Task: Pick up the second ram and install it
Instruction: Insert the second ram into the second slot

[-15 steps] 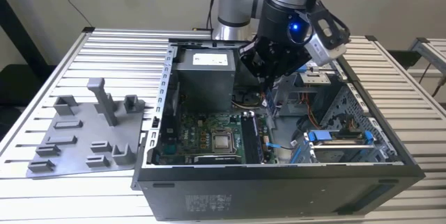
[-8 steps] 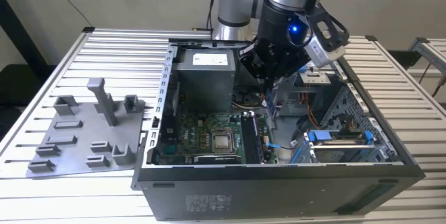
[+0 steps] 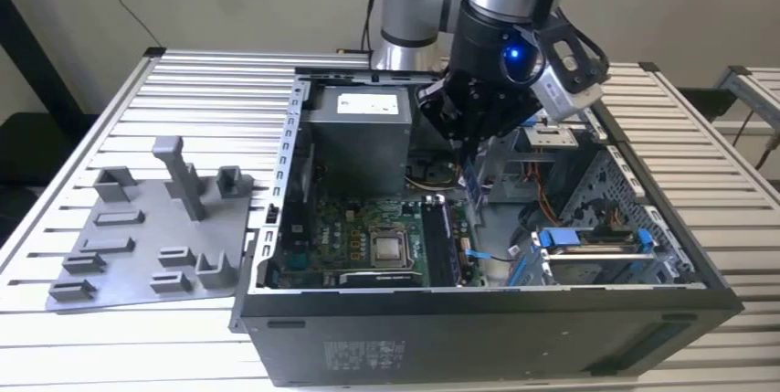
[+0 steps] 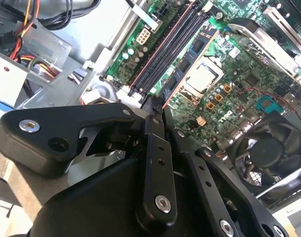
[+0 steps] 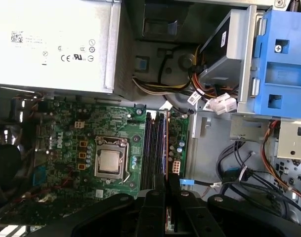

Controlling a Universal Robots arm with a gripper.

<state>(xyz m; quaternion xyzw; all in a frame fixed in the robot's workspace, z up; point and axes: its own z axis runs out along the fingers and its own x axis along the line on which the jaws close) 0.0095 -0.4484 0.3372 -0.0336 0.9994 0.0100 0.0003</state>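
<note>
Above open computer case [image 3: 488, 328], end effector [image 3: 469, 150] pinches thin, dark second ram [image 5: 168, 215].

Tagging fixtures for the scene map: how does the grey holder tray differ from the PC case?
The grey holder tray is a flat light plastic plate with low blocks and upright posts; the PC case is a dark box, far bigger and taller. The tray is plain grey throughout; the case lies open, showing a green motherboard and a power supply. Both rest side by side on the slatted table.
</note>
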